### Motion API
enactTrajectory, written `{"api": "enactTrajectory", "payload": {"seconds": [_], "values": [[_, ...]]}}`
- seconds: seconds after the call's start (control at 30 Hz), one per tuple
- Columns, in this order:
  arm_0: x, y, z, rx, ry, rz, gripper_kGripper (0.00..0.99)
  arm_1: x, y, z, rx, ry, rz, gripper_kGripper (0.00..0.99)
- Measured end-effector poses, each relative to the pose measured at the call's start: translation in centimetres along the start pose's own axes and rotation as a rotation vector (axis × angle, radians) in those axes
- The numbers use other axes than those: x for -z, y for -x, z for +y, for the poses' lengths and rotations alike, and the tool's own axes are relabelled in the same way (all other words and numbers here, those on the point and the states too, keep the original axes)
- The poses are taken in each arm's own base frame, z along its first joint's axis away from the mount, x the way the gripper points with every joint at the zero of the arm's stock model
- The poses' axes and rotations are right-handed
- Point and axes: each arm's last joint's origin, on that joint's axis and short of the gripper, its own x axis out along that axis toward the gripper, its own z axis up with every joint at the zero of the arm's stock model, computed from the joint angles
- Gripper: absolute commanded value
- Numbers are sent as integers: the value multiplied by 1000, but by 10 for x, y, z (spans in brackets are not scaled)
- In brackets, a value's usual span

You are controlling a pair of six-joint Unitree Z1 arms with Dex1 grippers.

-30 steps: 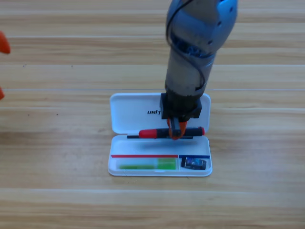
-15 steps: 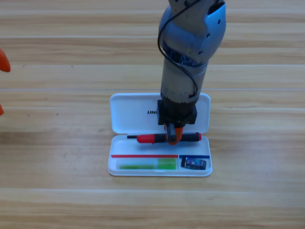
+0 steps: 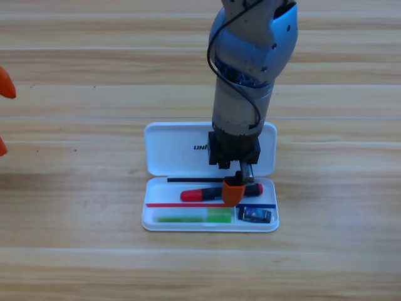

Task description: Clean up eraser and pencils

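Over the white case (image 3: pixel 169 147) we see the right gripper (image 3: pixel 234 192) pointing down at the red-capped pen (image 3: pixel 203 195), jaw state unclear; left gripper (image 3: pixel 4 88) waits far left.

Case (image 3: pixel 169 150) white. Longer pencil (image 3: pixel 203 195): red cap, black barrel. Shorter pencil (image 3: pixel 191 217) lt green. Eraser (image 3: pixel 255 214) dk navy-black w/ lt blue mark. Right claw (image 3: pixel 234 190) orange jaws, black body. Worktop (image 3: pixel 75 94) lt wood grain.
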Motion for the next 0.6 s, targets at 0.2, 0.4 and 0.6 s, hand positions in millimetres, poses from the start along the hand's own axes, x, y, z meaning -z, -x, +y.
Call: {"api": "enactTrajectory", "payload": {"seconds": [0.2, 0.4, 0.6], "values": [[-1, 1, 0, 4, -1, -13, 990, 5, 9, 6, -5, -6, 4, 884], [-13, 6, 15, -17, -12, -50, 914, 21, 71, 37, 15, -3, -74, 905], [-27, -14, 62, 25, 26, -99, 684, 48, 158, 80, 17, -21, -285, 959]]}}
